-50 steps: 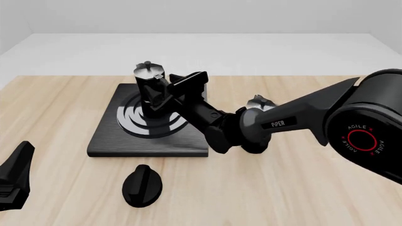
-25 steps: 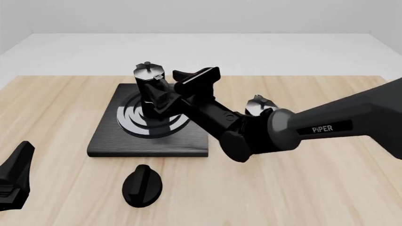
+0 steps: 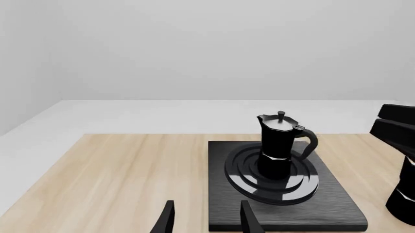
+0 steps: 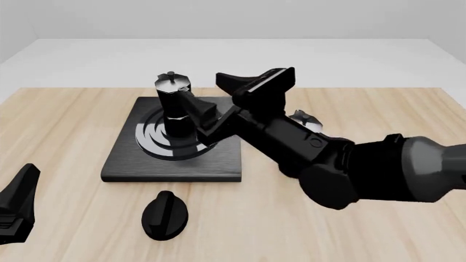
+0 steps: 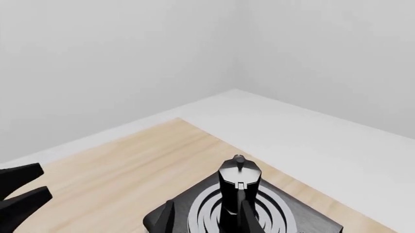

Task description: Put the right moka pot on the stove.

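Now the right gripper (image 4: 255, 82), jaws apart and empty, could clip the black faceted moka pot (image 4: 174, 109) on the dark grey square stove (image 4: 131, 158); the left gripper (image 3: 204, 221) is parted, empty

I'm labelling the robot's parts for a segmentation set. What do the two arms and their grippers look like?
The right arm is glossy black, built from rounded cylindrical segments, with a grey section nearest the camera. The right gripper has flat, black, wedge-like fingers. Of the left gripper only a black tapered finger shows. No cables or readable markings are visible.

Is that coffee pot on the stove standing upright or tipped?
Upright: the moka pot stands with its knob on top, base flat on the stove rings.
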Controlling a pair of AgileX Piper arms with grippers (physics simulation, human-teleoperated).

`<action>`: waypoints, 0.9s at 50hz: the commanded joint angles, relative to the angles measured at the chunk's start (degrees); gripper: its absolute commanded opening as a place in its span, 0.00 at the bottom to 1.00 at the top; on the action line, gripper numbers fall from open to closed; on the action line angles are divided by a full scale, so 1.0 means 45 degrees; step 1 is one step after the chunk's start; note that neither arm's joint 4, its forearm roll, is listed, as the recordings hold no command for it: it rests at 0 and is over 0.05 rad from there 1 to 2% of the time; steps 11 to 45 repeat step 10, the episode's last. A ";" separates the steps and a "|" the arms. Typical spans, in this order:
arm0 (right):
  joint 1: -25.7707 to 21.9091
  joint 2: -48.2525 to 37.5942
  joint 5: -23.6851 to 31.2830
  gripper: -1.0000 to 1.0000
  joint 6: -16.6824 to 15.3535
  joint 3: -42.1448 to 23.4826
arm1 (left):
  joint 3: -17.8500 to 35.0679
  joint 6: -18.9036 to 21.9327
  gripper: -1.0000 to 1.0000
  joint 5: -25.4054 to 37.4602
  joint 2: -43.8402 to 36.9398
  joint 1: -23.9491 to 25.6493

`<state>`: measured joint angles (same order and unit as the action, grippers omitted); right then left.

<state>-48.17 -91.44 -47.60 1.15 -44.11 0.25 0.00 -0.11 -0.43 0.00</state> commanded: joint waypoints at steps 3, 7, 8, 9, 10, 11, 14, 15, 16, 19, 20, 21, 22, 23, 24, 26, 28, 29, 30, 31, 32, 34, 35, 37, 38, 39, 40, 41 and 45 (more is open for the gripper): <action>-0.0189 0.2657 0.0901 1.00 -0.0068 0.1449 | 0.0000 0.0000 1.00 0.0000 0.0000 0.0000; -0.0060 0.3424 0.1217 1.00 -0.0136 0.1821 | 0.0000 0.0000 1.00 0.0000 0.0000 0.0000; -0.0060 0.3424 0.1217 1.00 -0.0136 0.1821 | 0.0000 0.0000 1.00 0.0000 0.0000 0.0000; -0.0038 0.3602 0.1326 1.00 -0.0148 0.1888 | 0.0000 0.0000 1.00 0.0000 0.0000 0.0000; -0.0032 0.3751 0.1405 1.00 -0.0182 0.1964 | 0.0000 0.0000 1.00 0.0000 0.0000 0.0000; -0.0032 0.3751 0.1405 1.00 -0.0182 0.1964 | 0.0000 0.0000 1.00 0.0000 0.0000 0.0000; -0.0032 0.3751 0.1405 1.00 -0.0182 0.1964 | 0.0000 0.0000 1.00 0.0000 0.0000 0.0000; -0.0032 0.3751 0.1405 1.00 -0.0182 0.1964 | 0.0000 0.0000 1.00 0.0000 0.0000 0.0000; -0.0032 0.3751 0.1405 1.00 -0.0182 0.1964 | 0.0000 0.0000 1.00 0.0000 0.0000 0.0000; -0.0032 0.3751 0.1405 1.00 -0.0182 0.1964 | 0.0000 0.0000 1.00 0.0000 0.0000 0.0000; -0.0032 0.3751 0.1405 1.00 -0.0182 0.1964 | 0.0000 0.0000 1.00 0.0000 0.0000 0.0000; -0.0032 0.3751 0.1405 1.00 -0.0182 0.1964 | 0.0000 0.0000 1.00 0.0000 0.0000 0.0000; -0.0032 0.3751 0.1405 1.00 -0.0182 0.1964 | 0.0000 0.0000 1.00 0.0000 0.0000 0.0000; -0.0032 0.3751 0.1405 1.00 -0.0182 0.1964 | 0.0000 0.0000 1.00 0.0000 0.0000 0.0000; -0.0032 0.3751 0.1405 1.00 -0.0182 0.1964 | 0.0000 0.0000 1.00 0.0000 0.0000 0.0000; -0.0032 0.3751 0.1405 1.00 -0.0182 0.1964 | 0.0000 0.0000 1.00 0.0000 0.0000 0.0000; -0.0032 0.3751 0.1405 1.00 -0.0182 0.1964 | 0.0000 0.0000 1.00 0.0000 0.0000 0.0000; -0.0032 0.3751 0.1405 1.00 -0.0182 0.1964 | 0.0000 0.0000 1.00 0.0000 0.0000 0.0000; -0.0032 0.3751 0.1405 1.00 -0.0182 0.1964 | 0.0000 0.0000 1.00 0.0000 0.0000 0.0000; -0.0032 0.3751 0.1405 1.00 -0.0182 0.1964 | 0.0000 0.0000 1.00 0.0000 0.0000 0.0000; -0.0032 0.3751 0.1405 1.00 -0.0182 0.1964 | 0.0000 0.0000 1.00 0.0000 0.0000 0.0000; -0.0032 0.3751 0.1405 1.00 -0.0182 0.1964 | 0.0000 0.0000 1.00 0.0000 0.0000 0.0000; -0.0032 0.3751 0.1405 1.00 -0.0182 0.1964 | 0.0000 0.0000 1.00 0.0000 0.0000 0.0000; -0.0032 0.3751 0.1405 1.00 -0.0182 0.1964 | 0.0000 0.0000 1.00 0.0000 0.0000 0.0000; -0.0032 0.3751 0.1405 1.00 -0.0182 0.1964 | 0.0000 0.0000 1.00 0.0000 0.0000 0.0000; -0.0032 0.3751 0.1405 1.00 -0.0182 0.1964 | 0.0000 0.0000 1.00 0.0000 0.0000 0.0000; -0.0032 0.3751 0.1405 1.00 -0.0182 0.1964 | 0.0000 0.0000 1.00 0.0000 0.0000 0.0000; -0.0032 0.3751 0.1405 1.00 -0.0182 0.1964 | 0.0000 0.0000 1.00 0.0000 0.0000 0.0000; -0.0032 0.3751 0.1405 1.00 -0.0182 0.1964 | 0.0000 0.0000 1.00 0.0000 0.0000 0.0000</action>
